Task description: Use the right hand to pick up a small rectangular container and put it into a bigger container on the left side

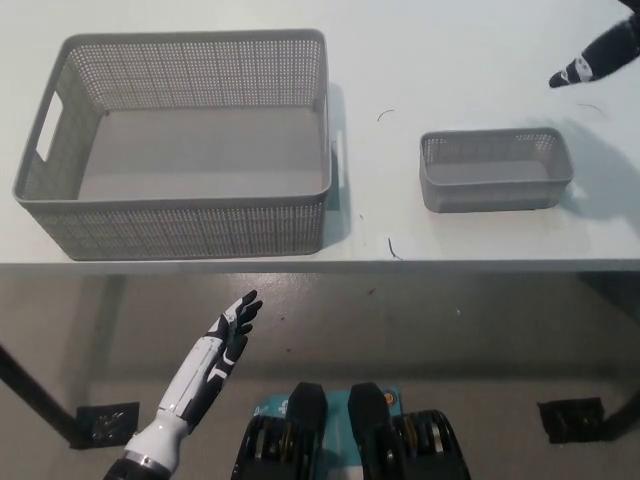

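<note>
Head view shows a white table (pixel 470 50) filling the upper half of the frame. At upper left on it sits a large gray basket (pixel 185 215) with nothing inside. Right of centre stands the small gray basket (pixel 494 186), well apart from the large one. Lower left, below the table edge, the white left hand (pixel 228 330) rests with fingers extended, holding nothing. At the upper right corner only part of the black right hand (pixel 598 55) shows, above the table; its grip cannot be told.

white table (pixel 450 60) with big basket (pixel 185 215), small basket (pixel 493 190)
</note>
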`<state>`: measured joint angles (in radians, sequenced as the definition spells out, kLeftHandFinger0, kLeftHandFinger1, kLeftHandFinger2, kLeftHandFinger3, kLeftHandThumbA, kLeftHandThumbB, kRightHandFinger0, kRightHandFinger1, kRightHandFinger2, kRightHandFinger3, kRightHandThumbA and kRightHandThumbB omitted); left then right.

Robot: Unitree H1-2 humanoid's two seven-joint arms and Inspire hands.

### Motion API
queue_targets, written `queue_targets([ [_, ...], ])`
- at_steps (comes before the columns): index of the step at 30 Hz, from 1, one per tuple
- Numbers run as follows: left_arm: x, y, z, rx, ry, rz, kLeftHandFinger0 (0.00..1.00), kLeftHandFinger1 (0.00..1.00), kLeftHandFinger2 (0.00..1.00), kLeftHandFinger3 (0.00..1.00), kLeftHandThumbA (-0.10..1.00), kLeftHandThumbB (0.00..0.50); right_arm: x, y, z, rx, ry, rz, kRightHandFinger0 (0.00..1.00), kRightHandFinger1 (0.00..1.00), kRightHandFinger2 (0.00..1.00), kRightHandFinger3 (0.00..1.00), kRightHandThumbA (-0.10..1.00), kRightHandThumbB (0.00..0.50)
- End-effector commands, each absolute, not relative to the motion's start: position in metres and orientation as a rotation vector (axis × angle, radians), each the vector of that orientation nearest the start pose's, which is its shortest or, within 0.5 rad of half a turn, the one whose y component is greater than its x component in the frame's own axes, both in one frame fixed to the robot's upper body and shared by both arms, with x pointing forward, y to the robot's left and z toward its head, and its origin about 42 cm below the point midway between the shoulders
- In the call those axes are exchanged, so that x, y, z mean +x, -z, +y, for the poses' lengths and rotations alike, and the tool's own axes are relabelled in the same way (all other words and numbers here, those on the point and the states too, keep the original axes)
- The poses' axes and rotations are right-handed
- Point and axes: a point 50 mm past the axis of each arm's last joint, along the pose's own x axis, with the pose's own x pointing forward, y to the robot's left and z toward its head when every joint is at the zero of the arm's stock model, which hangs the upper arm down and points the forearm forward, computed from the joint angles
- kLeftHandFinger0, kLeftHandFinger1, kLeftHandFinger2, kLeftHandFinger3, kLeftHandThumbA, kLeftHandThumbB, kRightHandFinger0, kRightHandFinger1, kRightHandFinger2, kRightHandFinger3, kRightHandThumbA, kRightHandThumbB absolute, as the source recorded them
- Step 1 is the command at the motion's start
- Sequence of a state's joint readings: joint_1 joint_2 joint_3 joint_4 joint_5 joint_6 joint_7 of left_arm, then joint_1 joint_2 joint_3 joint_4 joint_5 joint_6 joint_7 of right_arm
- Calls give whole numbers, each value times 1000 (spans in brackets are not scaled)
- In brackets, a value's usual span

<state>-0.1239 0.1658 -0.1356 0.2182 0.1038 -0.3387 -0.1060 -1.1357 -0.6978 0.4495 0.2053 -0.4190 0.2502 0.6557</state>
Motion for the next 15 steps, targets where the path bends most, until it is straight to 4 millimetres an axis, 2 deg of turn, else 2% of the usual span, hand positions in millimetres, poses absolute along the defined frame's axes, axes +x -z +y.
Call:
queue_targets([
  [1,321,-102,227,299,318,-277,1000,1000,1000,1000,1000,289,507,-530,-257,-1530,-402,-42,1000,1000,1000,1000,1000,436],
  [4,320,-101,227,307,316,-274,1000,1000,1000,1000,1000,289,525,-524,-247,-1584,-444,7,1000,1000,1000,1000,1000,443],
  [6,321,-101,227,308,319,-273,1000,1000,1000,1000,1000,286,530,-521,-237,-1605,-445,66,1000,1000,1000,1000,1000,422],
  [9,320,-100,226,312,319,-272,1000,1000,1000,1000,1000,286,544,-516,-224,-1617,-462,140,1000,1000,1000,1000,1000,428],
  [15,320,-100,226,304,322,-269,1000,1000,1000,1000,1000,293,559,-512,-205,-1597,-499,246,1000,1000,1000,1000,1000,434],
])
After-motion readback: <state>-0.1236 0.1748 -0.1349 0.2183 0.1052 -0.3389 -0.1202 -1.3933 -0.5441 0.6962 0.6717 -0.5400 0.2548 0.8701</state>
